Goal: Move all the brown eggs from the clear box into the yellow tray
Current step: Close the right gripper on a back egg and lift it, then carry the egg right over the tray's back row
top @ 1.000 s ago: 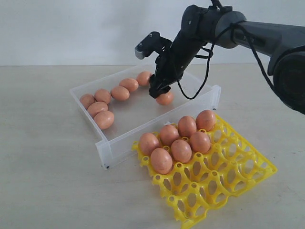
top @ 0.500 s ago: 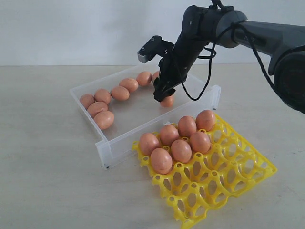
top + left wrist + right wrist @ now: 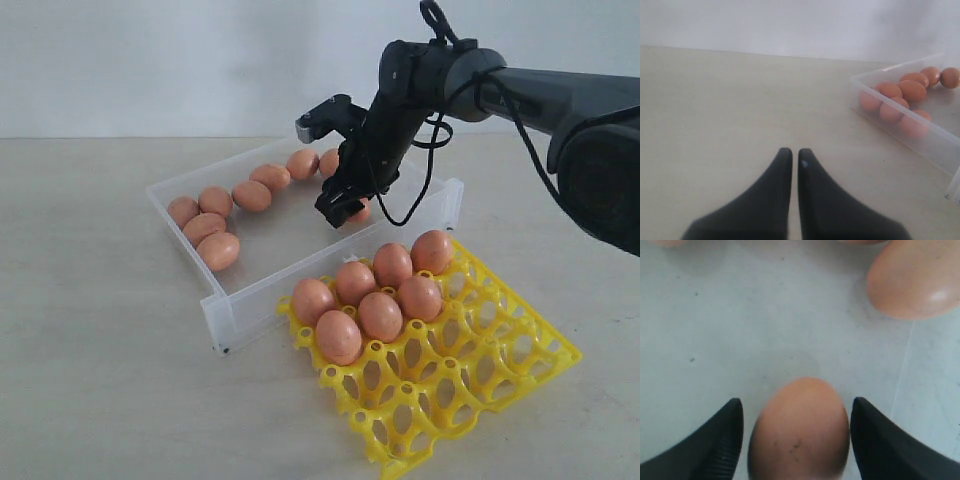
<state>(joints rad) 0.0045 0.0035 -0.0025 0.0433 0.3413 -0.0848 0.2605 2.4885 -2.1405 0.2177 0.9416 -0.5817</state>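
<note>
Nearest us the yellow tray (image 3: 470,385) sits on the table (image 3: 100,380); seven brown eggs (image 3: 380,315) fill the cups on its far-left side in two rows; the nearer cups show as open holes. Just behind it is the clear box (image 3: 260,292), front wall right beside the tray's corner; we see a curved line of more eggs along its left and far walls. Over the box's far-right part the right pincer (image 3: 338,212) points down, jaws wide, pads on both sides of one brown egg (image 3: 799,432); we read that egg as not yet gripped, still on the box floor; another egg lies near it. The left pincer (image 3: 791,152) shows only in its wrist view; jaws almost together, holding nothing, over bare table, box off to one side.
</note>
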